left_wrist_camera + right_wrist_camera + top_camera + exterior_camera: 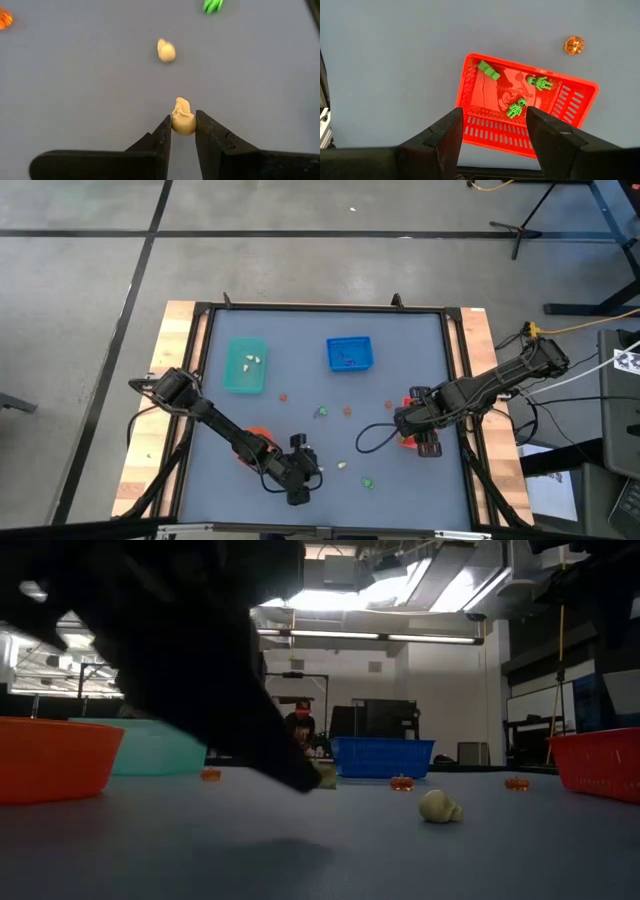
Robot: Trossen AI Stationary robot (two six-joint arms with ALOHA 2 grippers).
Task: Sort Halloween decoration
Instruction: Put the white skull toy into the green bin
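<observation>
Much of the low view is covered by a dark arm, so only a cream trinket point(440, 806) and a few orange ones on the mat show there past it. From above, the red tray point(407, 442) is mostly hidden under the right gripper point(425, 448), and the orange bowl point(255, 438) is partly hidden under the left arm.

Left gripper point(183, 126) is near the front edge of the table point(400, 350), on the bowl's side of the red tray, with its fingers clamped on a cream skull trinket point(183, 119). A second cream trinket point(166, 51) lies on the mat just beyond it, and a green one point(213, 5) is farther off.

Right gripper point(495, 125) hangs over the red tray point(475, 100) with its fingers apart and holding nothing. Three green trinkets point(538, 82) lie inside this tray, and an orange pumpkin point(574, 45) lies outside, near its far corner.

Well away from the red tray stand the blue tray point(350, 353) and, farther still, the teal tray point(246, 365), which has white pieces in it.
</observation>
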